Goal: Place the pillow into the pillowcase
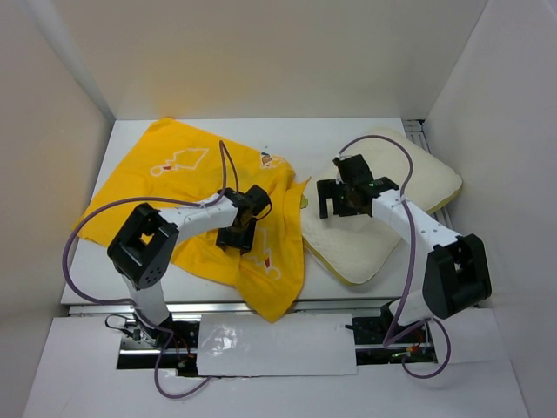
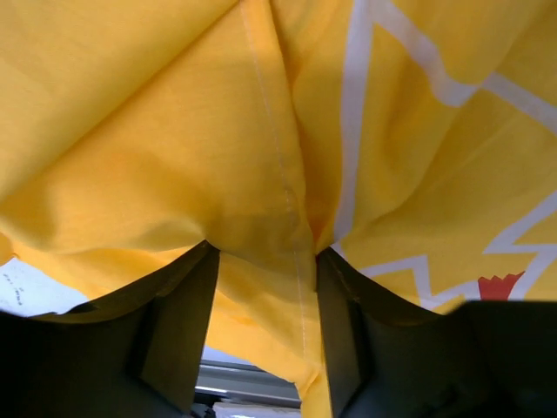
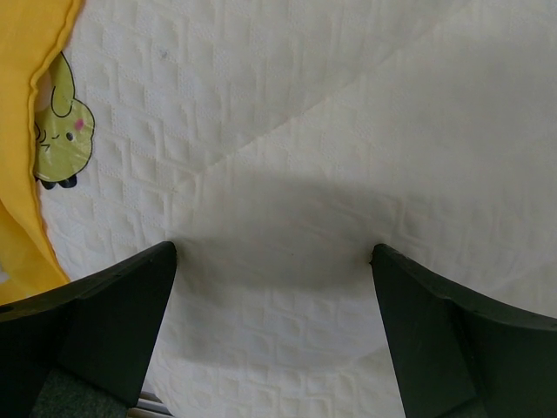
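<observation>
Two grippers observed.

1. Right gripper [image 3: 274, 252]: jaws spread wide and holding nothing, both fingertips down at the surface of the pillow [image 1: 425, 178], over its left half.
2. Left gripper [image 2: 265, 252]: jaws apart, one fold of the pillowcase [image 1: 165, 178] hanging between the two fingers [image 2: 178, 335]. Open space shows beside the fold, so it is not pinched.

One pillow, cream-white, lies flat and uncovered on the table [image 1: 87, 283]. One small cartoon mark [image 3: 61, 131] sits near the pillow's left edge.

One pillowcase, yellow and crumpled, lies spread to the left of the pillow. Its right edge overlaps the pillow's left edge.
</observation>
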### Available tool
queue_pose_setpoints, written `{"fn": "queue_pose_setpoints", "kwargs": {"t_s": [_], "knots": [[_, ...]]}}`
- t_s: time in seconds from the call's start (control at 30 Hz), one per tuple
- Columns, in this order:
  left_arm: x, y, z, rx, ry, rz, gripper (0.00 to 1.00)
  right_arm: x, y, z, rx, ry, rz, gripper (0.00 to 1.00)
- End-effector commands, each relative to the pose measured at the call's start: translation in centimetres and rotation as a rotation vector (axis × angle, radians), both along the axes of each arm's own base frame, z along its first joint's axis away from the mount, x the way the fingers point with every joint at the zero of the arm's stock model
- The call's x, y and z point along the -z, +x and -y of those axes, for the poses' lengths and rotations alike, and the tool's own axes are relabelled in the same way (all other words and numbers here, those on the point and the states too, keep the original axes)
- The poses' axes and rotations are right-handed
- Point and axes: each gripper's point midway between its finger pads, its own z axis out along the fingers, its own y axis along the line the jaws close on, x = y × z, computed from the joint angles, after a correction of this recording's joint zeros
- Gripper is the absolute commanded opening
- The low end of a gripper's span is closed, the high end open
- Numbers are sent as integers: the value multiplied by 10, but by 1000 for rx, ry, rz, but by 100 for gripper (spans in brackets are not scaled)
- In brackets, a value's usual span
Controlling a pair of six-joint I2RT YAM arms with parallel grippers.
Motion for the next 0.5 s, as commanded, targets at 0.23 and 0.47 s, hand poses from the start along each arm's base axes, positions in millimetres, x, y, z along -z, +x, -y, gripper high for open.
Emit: {"fn": "queue_pose_setpoints", "kwargs": {"t_s": [0.23, 0.47], "knots": [[-26, 16, -10, -71, 41, 86, 49, -7, 2, 2, 2, 27, 43, 100], [-37, 28, -21, -123, 37, 122, 28, -7, 0, 3, 2, 27, 43, 100]]}}
